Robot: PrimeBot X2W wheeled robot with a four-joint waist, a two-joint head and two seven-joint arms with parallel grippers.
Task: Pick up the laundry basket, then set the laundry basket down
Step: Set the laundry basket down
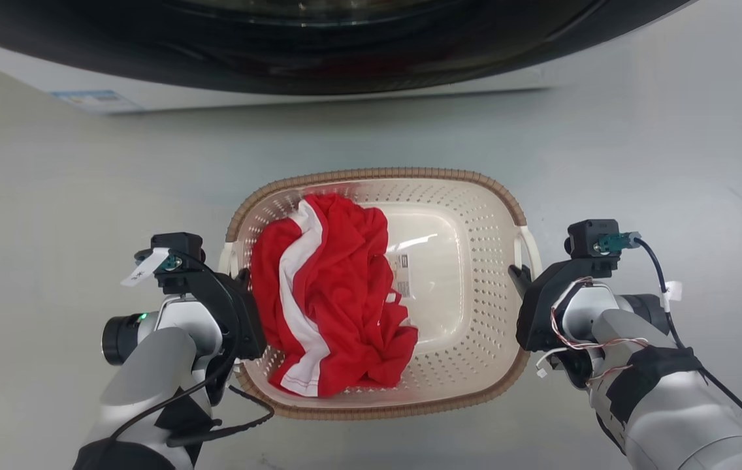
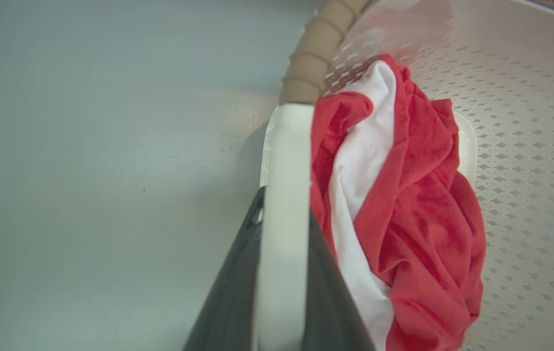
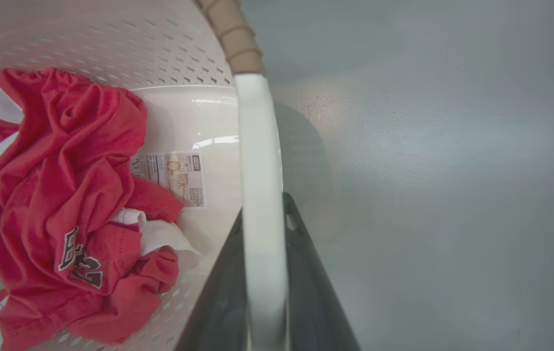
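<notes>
Cream perforated laundry basket [image 1: 469,365], brown rim [image 1: 377,173], containing red-and-white garment [image 1: 338,294]; left gripper [image 2: 283,209] clamped on one white loop handle [image 2: 284,146], right gripper [image 3: 262,214] clamped on the other.

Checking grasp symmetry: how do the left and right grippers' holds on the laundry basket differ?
Left gripper grips beside the red jersey; right gripper beside the base label. Left handle is mostly hidden in the head view; right handle shows its loop. Both straddle white laundry basket handles.

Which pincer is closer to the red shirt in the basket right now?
Left. The left pincer grips a handle of the laundry basket, right beside the red shirt; the right pincer grips the opposite handle, across the bare base.
</notes>
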